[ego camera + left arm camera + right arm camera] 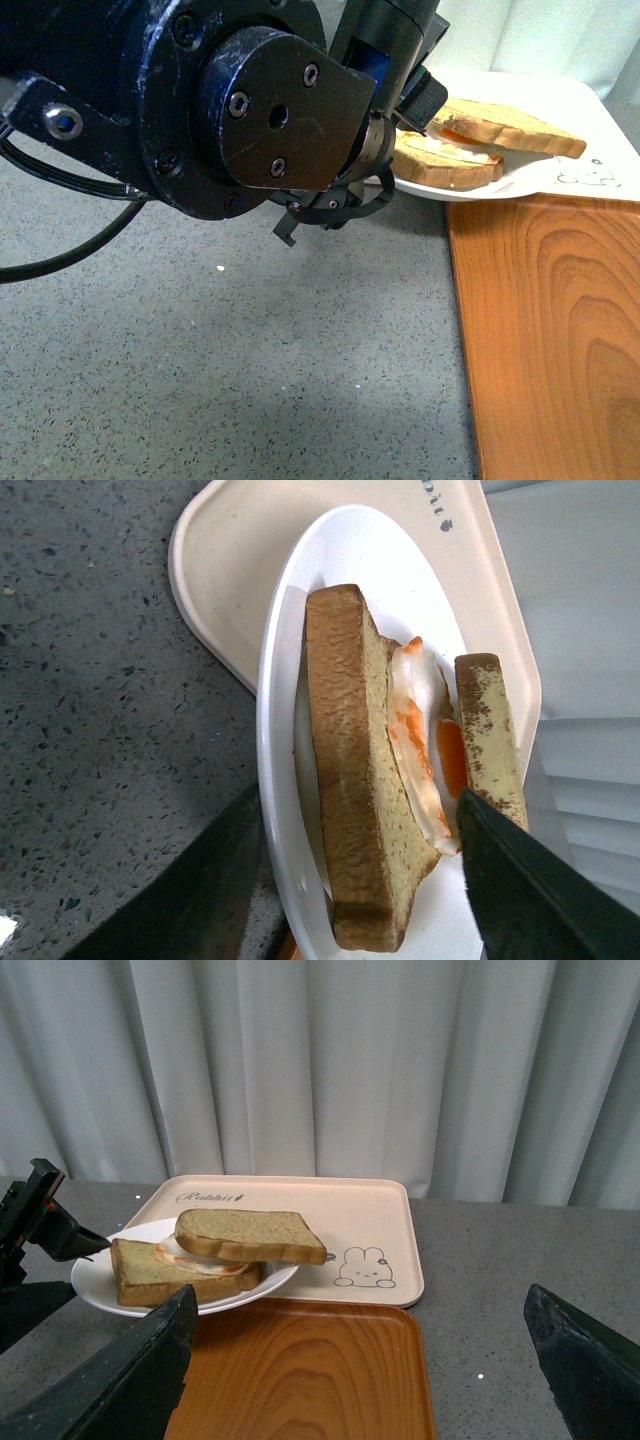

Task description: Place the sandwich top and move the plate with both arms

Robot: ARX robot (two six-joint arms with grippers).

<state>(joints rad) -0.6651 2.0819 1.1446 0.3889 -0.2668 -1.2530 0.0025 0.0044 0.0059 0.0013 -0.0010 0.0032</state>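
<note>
The sandwich top (250,1236), a thick speckled brown slice, is laid flat and askew over the egg-bearing slice (180,1272) on the glossy white plate (95,1278), which overlaps the beige rabbit tray (370,1220) beside the wooden tray (310,1370). The left claw (415,105) is seen at the plate's edge, partly open. The right claw (360,1360) is spread wide and empty above the speckled grey tabletop (250,360).

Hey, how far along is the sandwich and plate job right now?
Done: the top slice lies on the egg and lower slice, shifted off to one side. In hand: the left claw is close beside the sandwich at the plate, its jaws opening. Left: the plate's near edge overhangs the wooden tray while the rest sits on the rabbit tray, and the right claw is open, clear of it.
</note>
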